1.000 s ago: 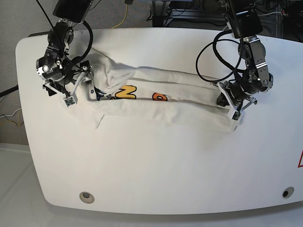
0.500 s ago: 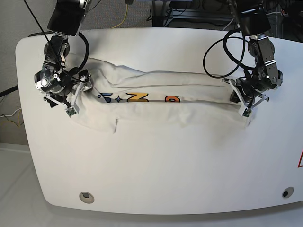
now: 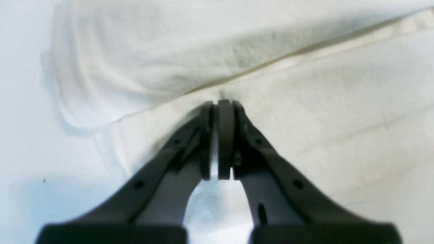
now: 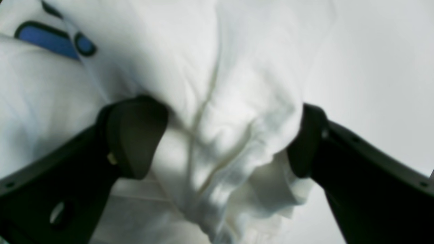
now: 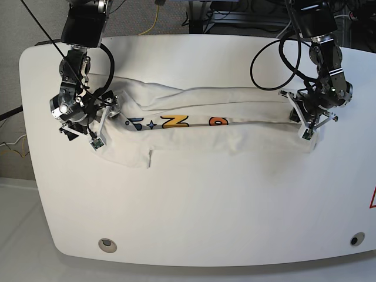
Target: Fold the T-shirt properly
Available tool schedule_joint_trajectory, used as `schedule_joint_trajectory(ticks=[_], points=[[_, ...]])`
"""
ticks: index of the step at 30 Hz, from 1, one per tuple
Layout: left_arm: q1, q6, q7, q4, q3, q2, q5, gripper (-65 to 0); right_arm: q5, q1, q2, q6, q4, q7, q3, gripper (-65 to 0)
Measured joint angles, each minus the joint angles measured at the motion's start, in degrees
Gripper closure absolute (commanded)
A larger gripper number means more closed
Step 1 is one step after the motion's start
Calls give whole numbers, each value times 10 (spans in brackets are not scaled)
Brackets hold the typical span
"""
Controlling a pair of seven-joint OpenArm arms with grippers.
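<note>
While the left gripper pinches the T-shirt, its other end bunches between the right gripper's spread jaws.

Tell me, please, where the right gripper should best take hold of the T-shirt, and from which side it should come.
Probably the bunched end of the T-shirt already lying between the open fingers of the right gripper. Come from above at the outer end: the cloth gathers there into one thick ridge, easier to pinch than the flat layers.
</note>
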Motion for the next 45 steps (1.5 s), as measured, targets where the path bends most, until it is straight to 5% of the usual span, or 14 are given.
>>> schedule_joint_trajectory(ticks=[29, 45], points=[[-5, 0, 4, 0, 0, 0, 3, -16, -14, 31, 29, 3, 30, -45, 0, -558], [-52, 4, 113, 90, -33, -1, 16, -18, -13, 65, 30, 3, 130, -148, 0, -558]])
